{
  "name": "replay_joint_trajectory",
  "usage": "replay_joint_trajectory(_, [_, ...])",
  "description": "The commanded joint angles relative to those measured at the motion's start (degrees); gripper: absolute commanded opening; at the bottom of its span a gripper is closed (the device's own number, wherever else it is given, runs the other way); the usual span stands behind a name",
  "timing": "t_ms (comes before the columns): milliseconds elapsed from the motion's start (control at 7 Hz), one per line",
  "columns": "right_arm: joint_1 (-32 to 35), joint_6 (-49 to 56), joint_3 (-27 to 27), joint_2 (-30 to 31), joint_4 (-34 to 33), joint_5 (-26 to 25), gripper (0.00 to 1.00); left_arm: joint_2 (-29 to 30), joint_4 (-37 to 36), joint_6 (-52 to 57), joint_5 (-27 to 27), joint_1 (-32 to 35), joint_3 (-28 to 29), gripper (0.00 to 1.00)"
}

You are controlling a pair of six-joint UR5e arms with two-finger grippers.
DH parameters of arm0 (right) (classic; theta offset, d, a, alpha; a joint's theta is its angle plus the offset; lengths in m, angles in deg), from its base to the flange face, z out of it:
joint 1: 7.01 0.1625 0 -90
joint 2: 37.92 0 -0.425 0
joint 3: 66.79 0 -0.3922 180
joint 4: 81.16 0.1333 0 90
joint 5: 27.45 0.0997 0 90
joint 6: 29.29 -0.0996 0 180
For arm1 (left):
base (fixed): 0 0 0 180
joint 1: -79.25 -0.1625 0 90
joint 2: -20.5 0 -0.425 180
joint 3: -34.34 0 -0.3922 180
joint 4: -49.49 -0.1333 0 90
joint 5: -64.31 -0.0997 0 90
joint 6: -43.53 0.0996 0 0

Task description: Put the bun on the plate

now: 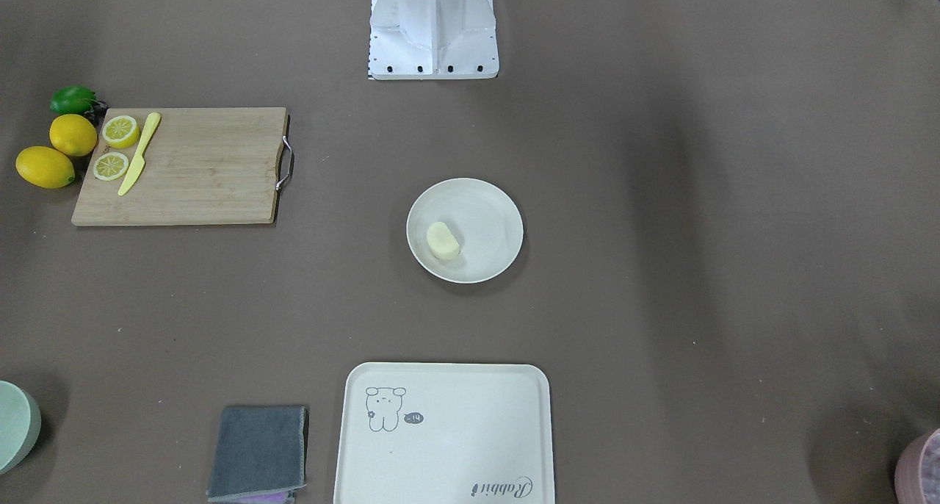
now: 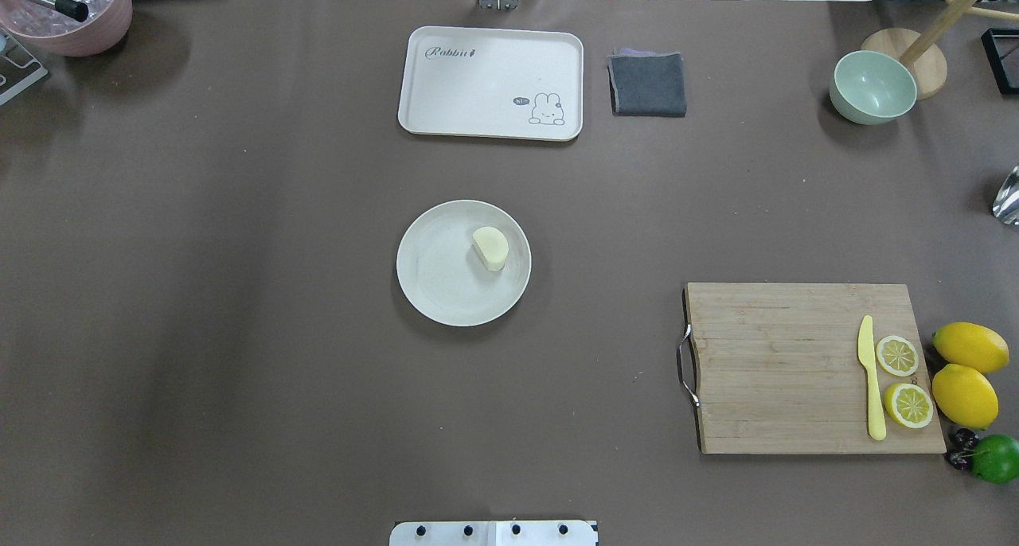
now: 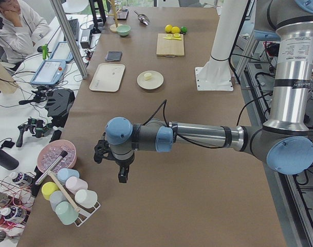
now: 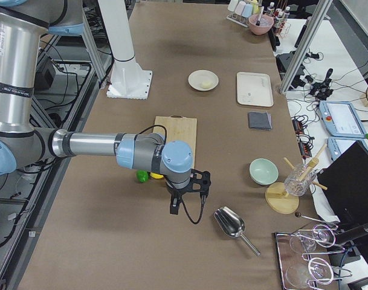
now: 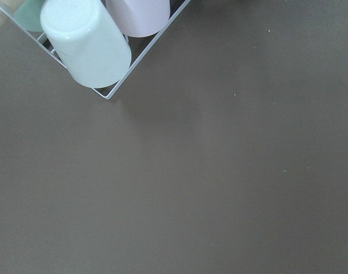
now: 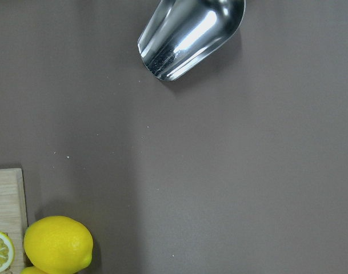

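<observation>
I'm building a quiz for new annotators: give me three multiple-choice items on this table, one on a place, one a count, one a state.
1. Where is the bun? A on the plate; B on the bare table; C on the floor.
2. How many lemon slices lie on the cutting board? A one; B two; C four.
3. The grey cloth is: A crumpled; B folded flat; C rolled up.
Answers: 1 A, it rests inside the plate's rim; 2 B, two lie beside the knife; 3 B, a neat square.
</observation>
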Motion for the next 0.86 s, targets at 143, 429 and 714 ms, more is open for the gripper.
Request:
replay_joint_trajectory(143, [0.03,-0.16,-0.05,-0.25,-0.03,0.26,1.0,-0.02,0.11,0.03,-0.13,-0.06,0.78,0.98])
replay_joint_trajectory(429, [0.03,-0.16,0.04,-0.33,0.06,-0.01,1.0,-0.02,0.11,-0.06,-0.13,-0.06,1.3,0.98])
replay_joint_trajectory(714, [0.03,0.01,-0.4,-0.6,1.71,0.52,1.0,-0.02,0.02,-0.23,0.22,-0.06,1.22,0.98])
